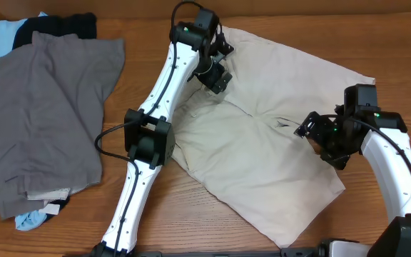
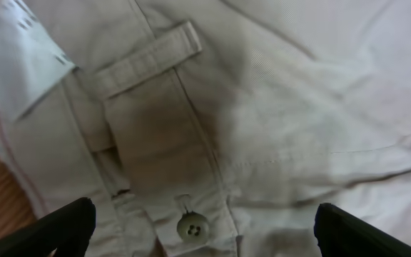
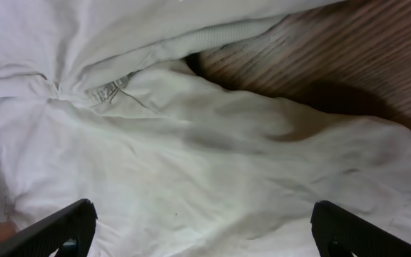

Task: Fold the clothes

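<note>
The beige khaki shorts (image 1: 262, 150) lie spread on the wooden table, right of centre. My left gripper (image 1: 215, 68) is open just above their waistband at the upper left. The left wrist view shows the waistband button (image 2: 192, 227) between the open fingers (image 2: 204, 232), a belt loop (image 2: 148, 61) and a white label (image 2: 20, 57). My right gripper (image 1: 320, 135) is open over the shorts' right side; its wrist view shows only creased beige cloth (image 3: 212, 164) between its fingers (image 3: 205, 232).
A pile of clothes lies at the left: gray shorts (image 1: 48, 114) on top, black (image 1: 56, 27) and light-blue (image 1: 6, 36) garments under them. Bare wood (image 1: 191, 214) shows at the front and between the pile and the khaki shorts.
</note>
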